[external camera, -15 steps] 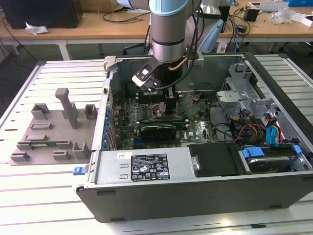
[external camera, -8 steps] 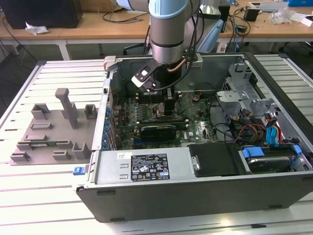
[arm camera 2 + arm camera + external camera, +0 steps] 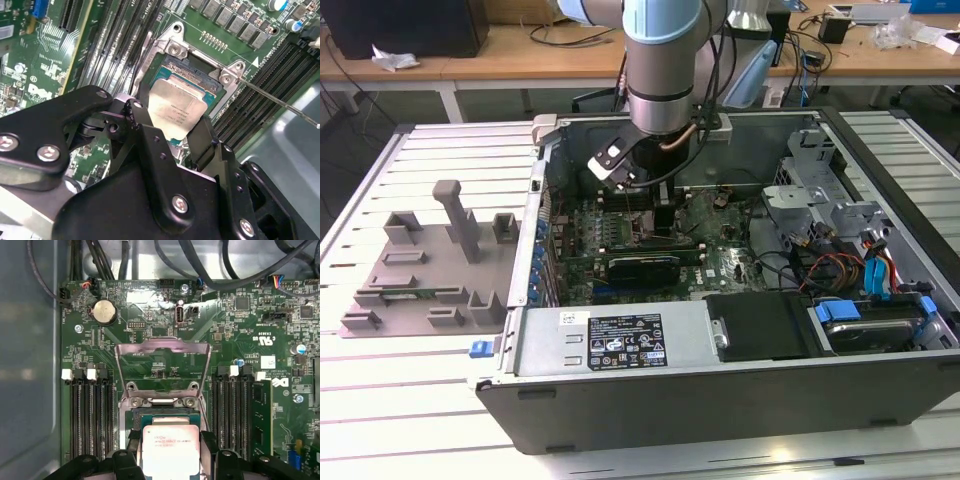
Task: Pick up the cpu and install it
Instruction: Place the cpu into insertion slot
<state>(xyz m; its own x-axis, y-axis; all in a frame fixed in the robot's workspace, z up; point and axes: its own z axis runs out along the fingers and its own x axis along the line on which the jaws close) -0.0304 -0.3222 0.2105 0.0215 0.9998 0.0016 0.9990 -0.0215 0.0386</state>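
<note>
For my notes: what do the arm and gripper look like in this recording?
The arm is a grey metal cylinder with light blue joint caps. A copper-coloured cable and a small black-and-white box sit at its wrist. The gripper is matte black, with jointed link fingers fastened by silver screws.

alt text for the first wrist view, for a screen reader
The tool holds the cpu by two opposite edges at the open motherboard socket, whose metal load plate is flipped up. Memory slots flank the socket on the green board.
</note>
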